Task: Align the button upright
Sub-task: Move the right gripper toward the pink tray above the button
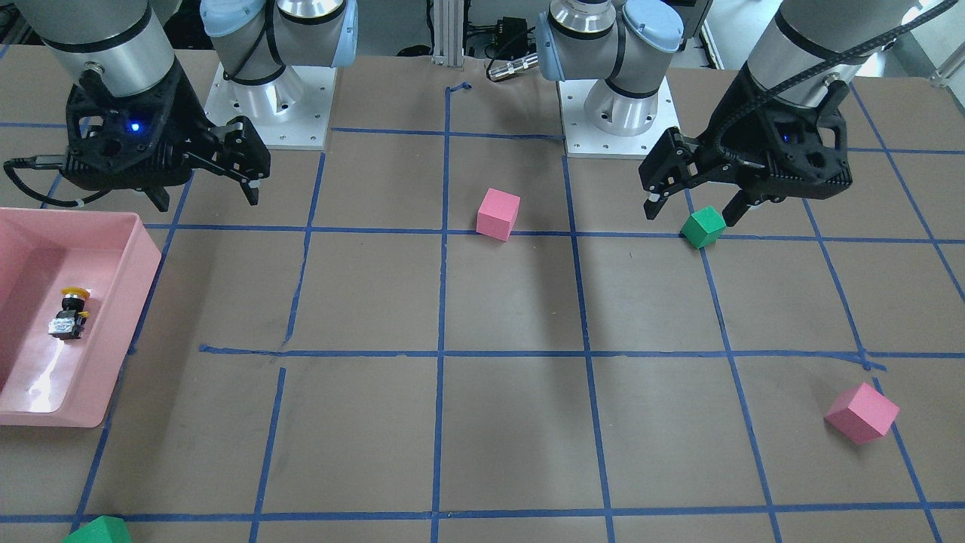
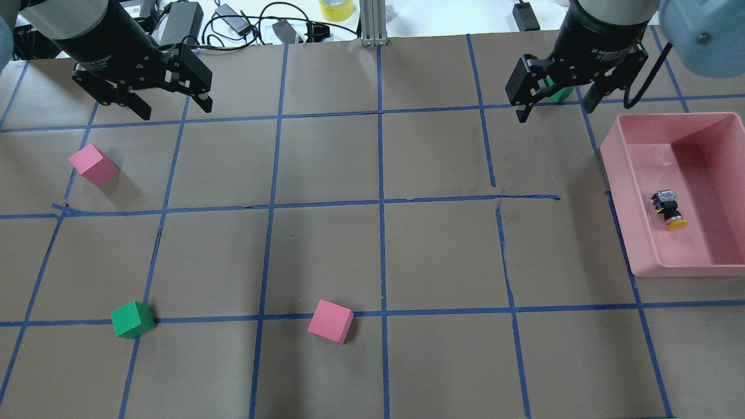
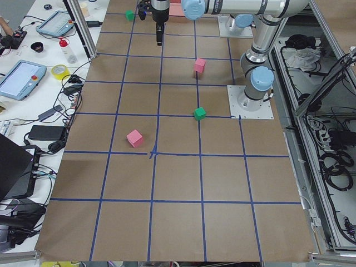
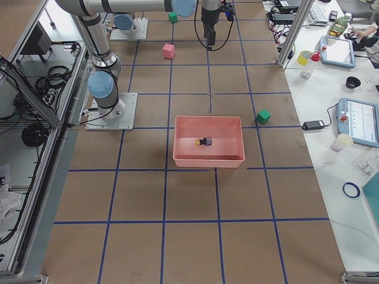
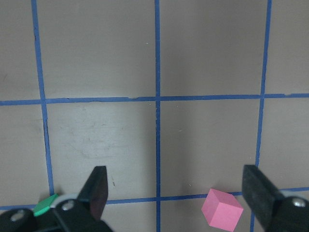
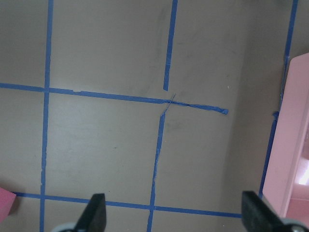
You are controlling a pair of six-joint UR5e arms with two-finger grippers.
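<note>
The button [image 1: 70, 313] has a yellow cap and a black-grey base. It lies on its side inside the pink bin [image 1: 143, 249], on my right; it also shows in the overhead view [image 2: 668, 208] and the exterior right view [image 4: 205, 141]. My right gripper [image 2: 556, 112] is open and empty, raised above the table beside the bin's far corner, apart from the button. In its wrist view [image 6: 175, 212] only the bin's rim [image 6: 294, 145] shows. My left gripper [image 2: 174, 110] is open and empty, raised at the far left, with nothing between its fingers [image 5: 96, 193].
A pink cube [image 2: 330, 321] and a green cube [image 2: 132, 319] sit near my base. Another pink cube [image 2: 93, 164] lies at the left. A second green cube [image 2: 560, 93] is partly hidden behind my right gripper. Blue tape lines grid the brown table.
</note>
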